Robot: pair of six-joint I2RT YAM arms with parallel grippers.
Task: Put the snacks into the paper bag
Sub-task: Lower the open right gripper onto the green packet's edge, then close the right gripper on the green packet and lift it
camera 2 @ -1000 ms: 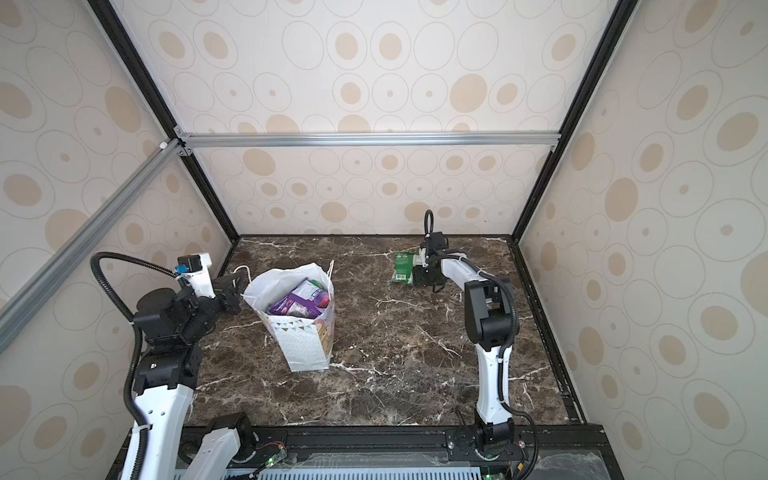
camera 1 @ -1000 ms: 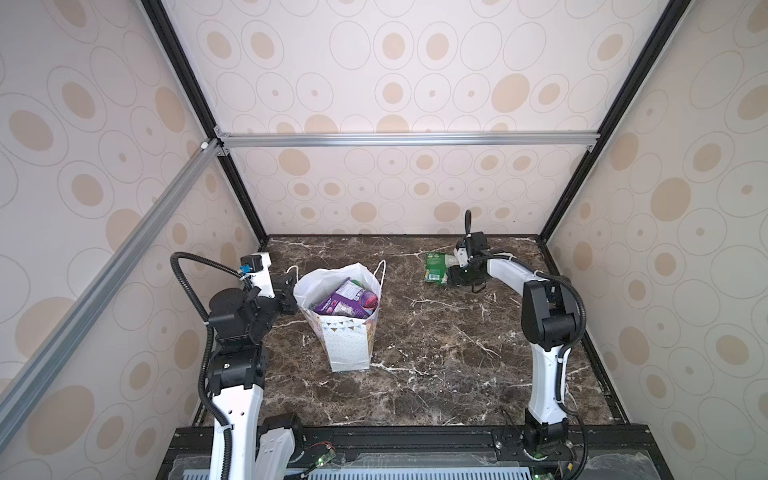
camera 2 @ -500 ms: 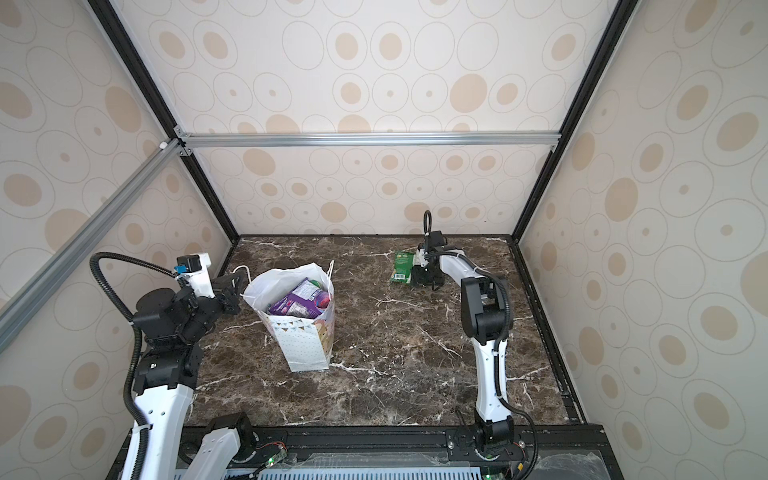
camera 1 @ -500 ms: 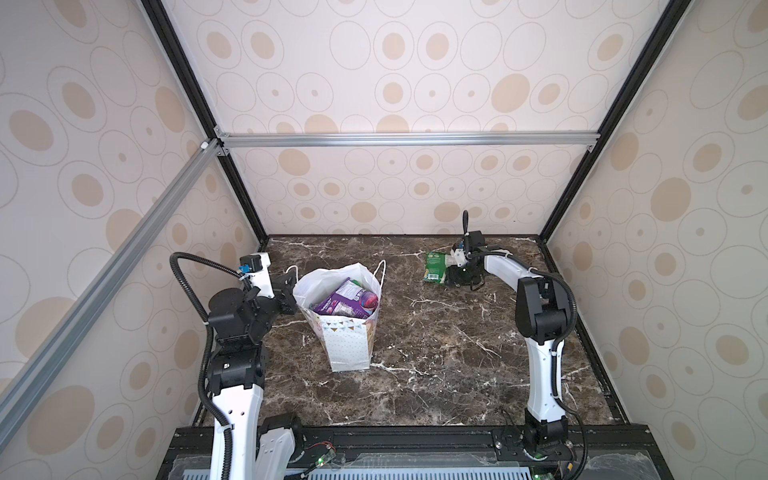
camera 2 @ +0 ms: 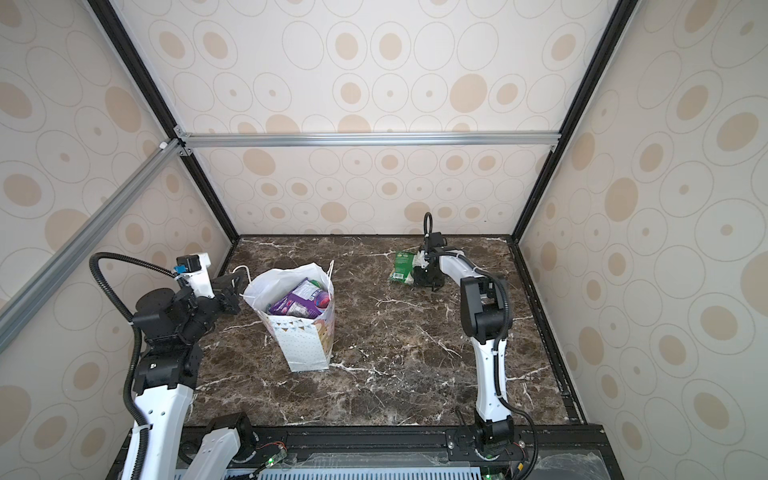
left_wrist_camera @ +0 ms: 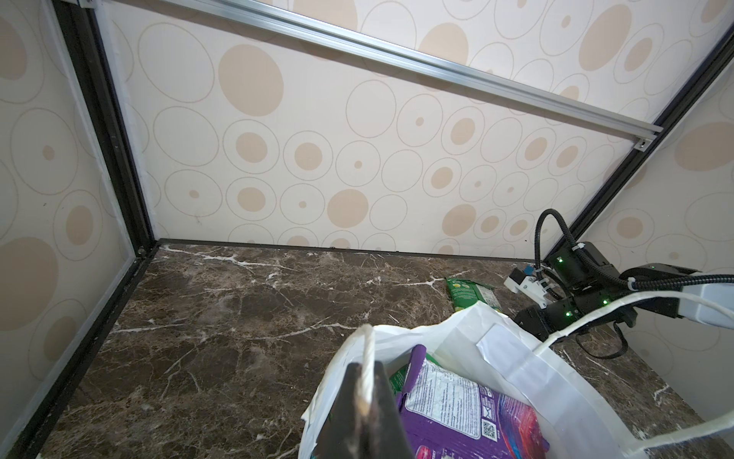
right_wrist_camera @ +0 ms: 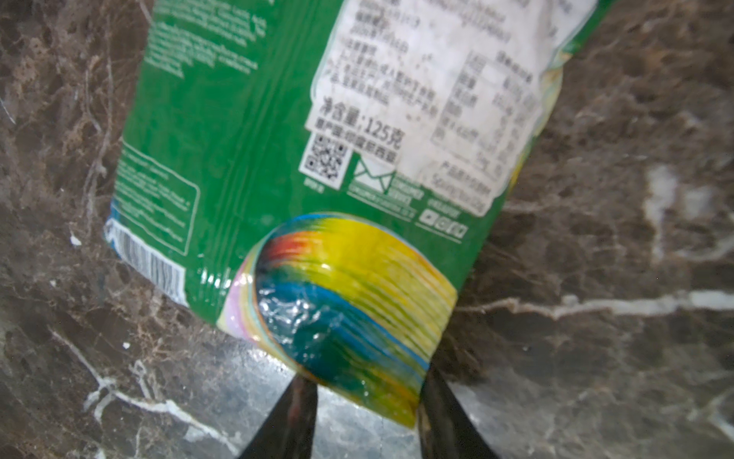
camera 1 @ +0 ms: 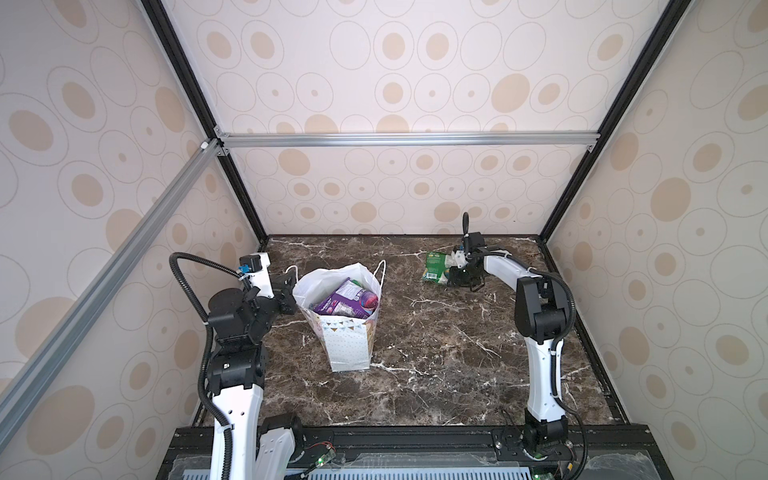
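Green packet, end between jaws of right gripper, lying on tabletop

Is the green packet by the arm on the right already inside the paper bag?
No, the green packet lies on the marble table, well apart from the paper bag.

Place: robot lab test cell, basically a closed booth
Walls: cream wallpaper panels with beige circles on three sides
Frame: black metal corner posts, silver aluminium extrusion rails
Bench: dark brown marble-look top, running wall to wall
Arms: white-and-black left arm and right arm, both based on a black rail along the bench's front edge
Wiring: black corrugated cable, tiny green status LEDs by the arm bases
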